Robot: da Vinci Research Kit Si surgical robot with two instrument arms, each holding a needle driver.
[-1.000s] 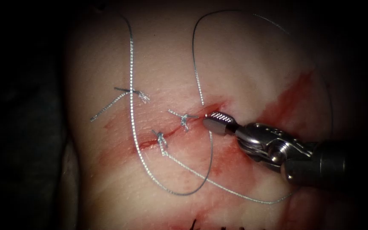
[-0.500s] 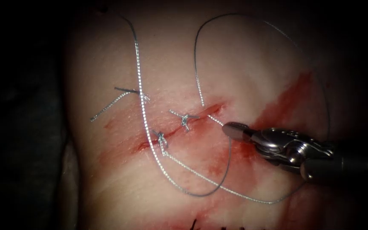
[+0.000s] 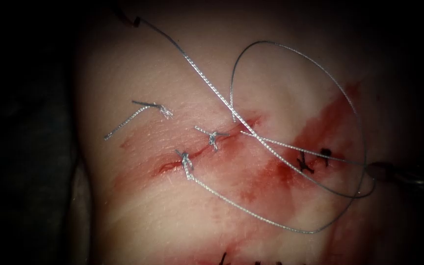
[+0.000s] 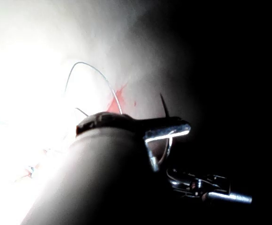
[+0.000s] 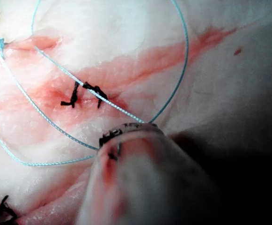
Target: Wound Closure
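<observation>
At 3 o'clock in the endoscope view, right of the cut (image 3: 207, 147) in the tissue (image 3: 138, 78), the thread (image 3: 271, 142) is grasped in the clenched fingers of the right tool (image 3: 376, 171). What seems to be the needle (image 4: 164, 107) is seen at the left tool (image 4: 166, 133), clear of the tissue; what that tool holds cannot be told.

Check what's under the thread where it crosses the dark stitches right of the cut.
Under the thread: dark stitches and red fluid on the tissue. The thread hides thin strips of each. The right tool holds the thread.
</observation>
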